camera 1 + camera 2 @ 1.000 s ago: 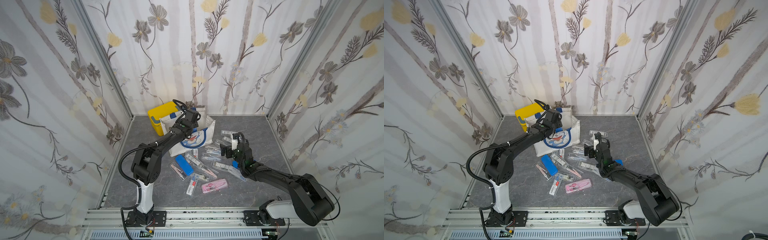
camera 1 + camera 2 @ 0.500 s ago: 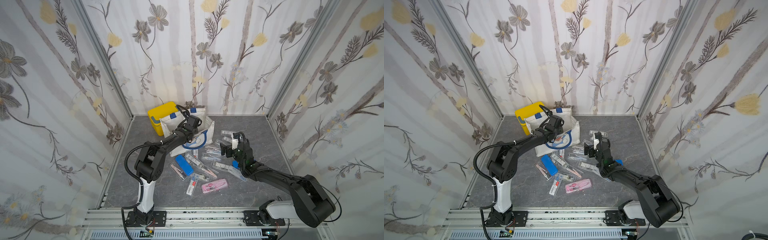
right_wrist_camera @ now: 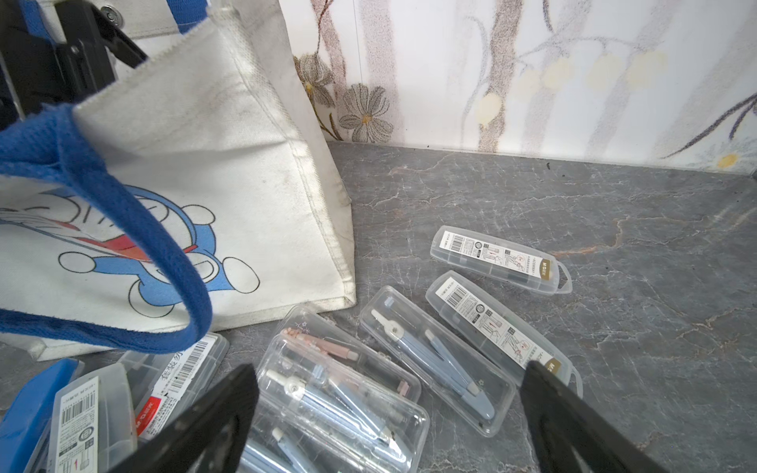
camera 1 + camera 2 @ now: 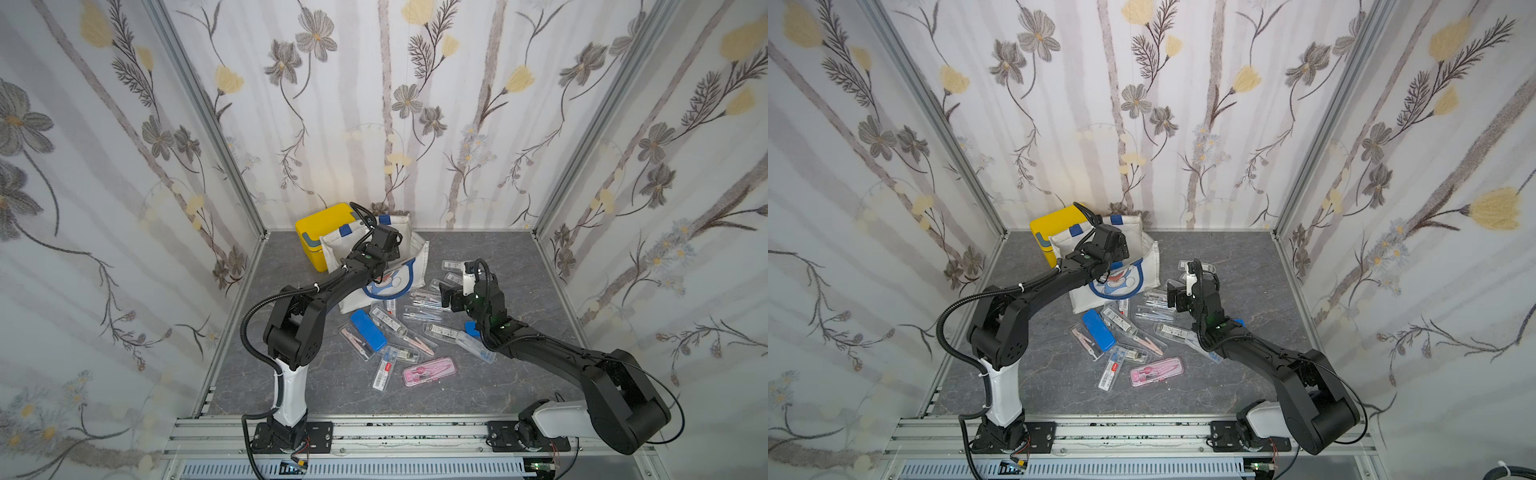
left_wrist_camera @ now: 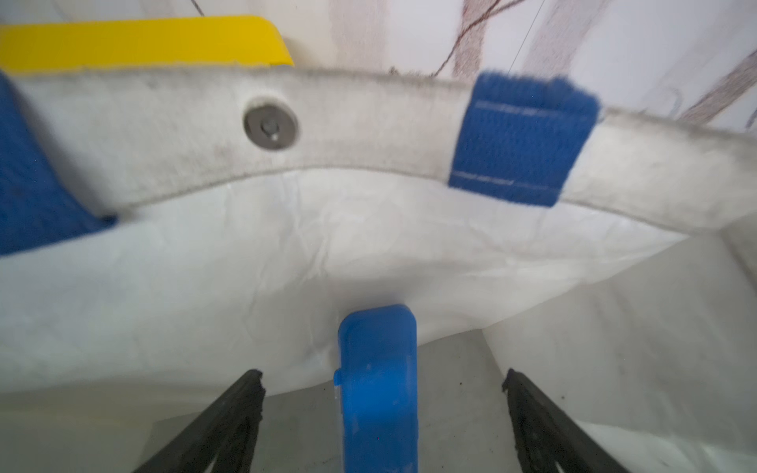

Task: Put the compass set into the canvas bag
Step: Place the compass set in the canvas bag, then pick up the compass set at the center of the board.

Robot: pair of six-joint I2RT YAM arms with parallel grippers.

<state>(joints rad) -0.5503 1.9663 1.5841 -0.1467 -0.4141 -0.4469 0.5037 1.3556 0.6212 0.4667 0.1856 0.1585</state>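
Observation:
The white canvas bag [image 4: 417, 266] [image 4: 1152, 266] stands open at the back, cat face towards me. My left gripper [image 4: 388, 241] [image 5: 383, 374] reaches into its mouth, open. A blue compass set case [image 5: 377, 389] stands upright between the spread fingers, apart from both, against the bag's inner wall [image 5: 368, 135]. My right gripper [image 4: 451, 286] [image 3: 389, 372] hangs open just above clear compass set cases [image 3: 434, 360] on the table beside the bag [image 3: 229, 135]. Nothing is between its fingers.
A yellow plastic box [image 4: 320, 232] sits behind the bag in the back left corner. Several more cases lie scattered in front of the bag, among them a blue one [image 4: 368, 330] and a pink one [image 4: 428, 371]. The bag's blue handle [image 3: 135, 229] droops over its front.
My left gripper has dropped lower into the bag's mouth and opened, letting go of the blue case. The right arm has stayed where it was.

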